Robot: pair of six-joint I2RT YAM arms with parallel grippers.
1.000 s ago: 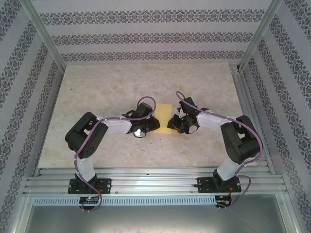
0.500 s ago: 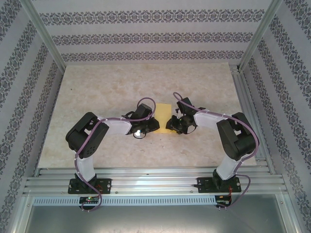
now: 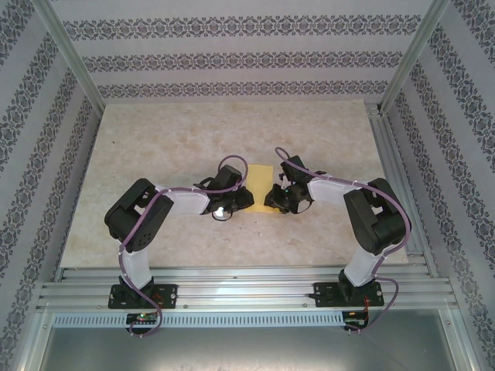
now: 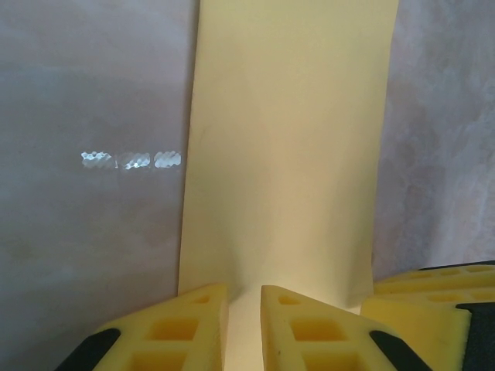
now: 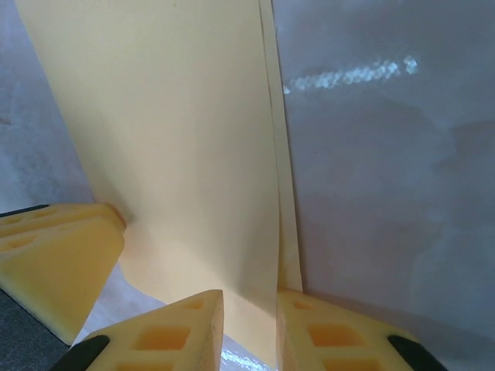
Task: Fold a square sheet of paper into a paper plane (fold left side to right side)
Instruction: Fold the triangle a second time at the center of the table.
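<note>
Right arm's elbow is sitting a bit further left than a second ago, and its gripper has shifted slightly left too, with both grippers a little more closed. The sheet of paper (image 3: 261, 188) is lying folded into a narrow strip on the table (image 3: 170, 147), right between both claws. The left gripper (image 4: 245, 303) and right gripper (image 5: 250, 308) are each sitting at its edge, fingers just a slit apart, with yellow showing through the gap.

Bright, even light, seemingly from overhead, with faint shadows. White glare streaks mark the table (image 4: 131, 160) in both wrist views, which are slightly soft.
</note>
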